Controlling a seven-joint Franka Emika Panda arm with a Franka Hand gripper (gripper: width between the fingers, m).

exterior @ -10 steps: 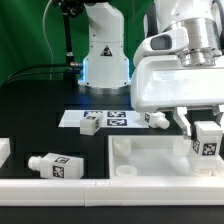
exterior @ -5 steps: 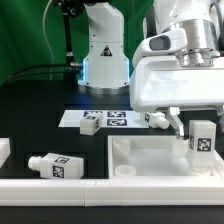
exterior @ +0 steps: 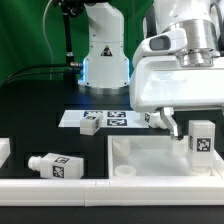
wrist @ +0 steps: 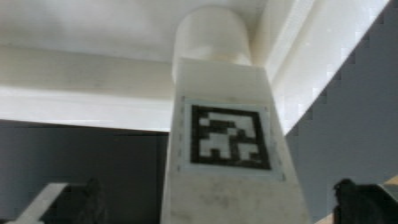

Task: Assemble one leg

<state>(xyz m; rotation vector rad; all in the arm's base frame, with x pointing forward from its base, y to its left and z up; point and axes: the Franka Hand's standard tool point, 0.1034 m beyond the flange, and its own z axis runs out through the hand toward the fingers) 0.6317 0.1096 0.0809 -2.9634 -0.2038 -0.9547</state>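
Four legs are in view. The one by the gripper, the leg (exterior: 203,140), stands upright on the panel (exterior: 150,152) toward the exterior view's right, with its tag facing the camera. The gripper (wrist: 215,198) hangs over it with the jaws spread wide. In the wrist view both fingertips (wrist: 63,200) sit clear of the leg's sides, so it is gripping nothing.

The leg looks like hard moulded plastic, so it is probably stiff, light and not fragile. Its smooth faces may be a little slippery under the black pads. It is tall for its footprint, and a sideways nudge could tip it if it is not seated. The surest hold would be on two opposite flat faces of the square body, around the height of the tag. The narrower round end seems to point down toward the panel (the wrist view suggests this).

The panel's round corner sockets are the only receptacles here. The near left socket (exterior: 125,170) appears empty. The panel's raised rim does not hide the foot of the leg, which appears to be in the near right socket.

A spare leg (exterior: 55,165) lies on its side on the table (exterior: 40,115). Two more pegs (exterior: 90,124) lie at the marker board (exterior: 112,118), well apart from the gripper.
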